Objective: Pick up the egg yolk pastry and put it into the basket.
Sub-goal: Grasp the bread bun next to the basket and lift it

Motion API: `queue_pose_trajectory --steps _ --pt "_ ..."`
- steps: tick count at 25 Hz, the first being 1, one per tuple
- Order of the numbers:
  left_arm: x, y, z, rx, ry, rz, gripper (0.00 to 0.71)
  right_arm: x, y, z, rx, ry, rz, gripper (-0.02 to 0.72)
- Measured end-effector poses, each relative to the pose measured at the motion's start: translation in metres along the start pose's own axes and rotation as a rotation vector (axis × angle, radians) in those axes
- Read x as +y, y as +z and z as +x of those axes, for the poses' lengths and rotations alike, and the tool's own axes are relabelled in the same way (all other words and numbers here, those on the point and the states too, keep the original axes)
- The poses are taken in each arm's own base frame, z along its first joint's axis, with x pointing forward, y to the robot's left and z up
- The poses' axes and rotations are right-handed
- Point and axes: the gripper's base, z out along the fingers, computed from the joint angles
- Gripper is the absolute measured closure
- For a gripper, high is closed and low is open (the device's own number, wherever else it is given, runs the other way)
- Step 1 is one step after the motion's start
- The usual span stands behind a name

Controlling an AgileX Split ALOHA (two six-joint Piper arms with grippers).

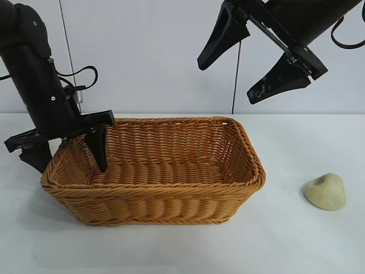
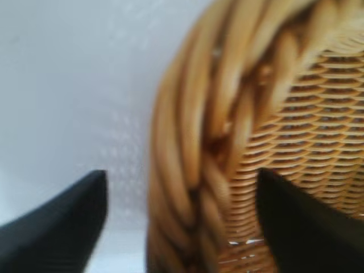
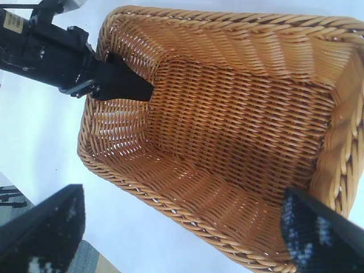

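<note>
While the egg yolk pastry (image 1: pixel 325 192) lies alone on the white tabletop (image 1: pixel 285 240), well apart from the basket (image 1: pixel 154 212) and off its right-hand short end, neither arm holds anything. Left gripper (image 1: pixel 61 144): jaws spread wide, straddling the braided rim at the basket's left end, one jaw outside the wall and one inside. Right gripper (image 1: pixel 255 56): jaws apart, raised high above the basket's right half, tilted downward. Handling, as a judgement: the pastry looks light, soft and crumbly, with a matte surface unlikely to slip; a gentle pinch across the broad lower sides of its dome seems safer than a grip on the narrower top, which could dent. Clearances: open tabletop surrounds the pastry on all visible sides, so a descent from above appears unobstructed. The basket's flaring right wall and rim stand between pastry and interior and must be cleared by lifting; the interior is empty and roomy
</note>
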Motion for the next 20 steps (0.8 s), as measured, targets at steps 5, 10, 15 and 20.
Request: queue_pose_trajectory --steps 5,10,15,20 --pt "-0.011 -0.055 -0.020 -0.172 0.066 -0.057 0.016 0.000 0.000 0.000 0.000 0.001 0.000 0.062" --pt "-0.009 -0.075 -0.027 -0.240 0.068 -0.065 0.016 0.000 0.000 0.000 0.000 0.001 0.000 0.062" --pt "0.034 -0.087 -0.035 -0.264 -0.001 -0.106 0.016 0.000 0.000 0.000 0.000 0.001 0.000 0.062" --pt "0.085 -0.103 -0.038 -0.291 -0.099 -0.131 0.016 0.000 0.000 0.000 0.000 0.001 0.000 0.062"
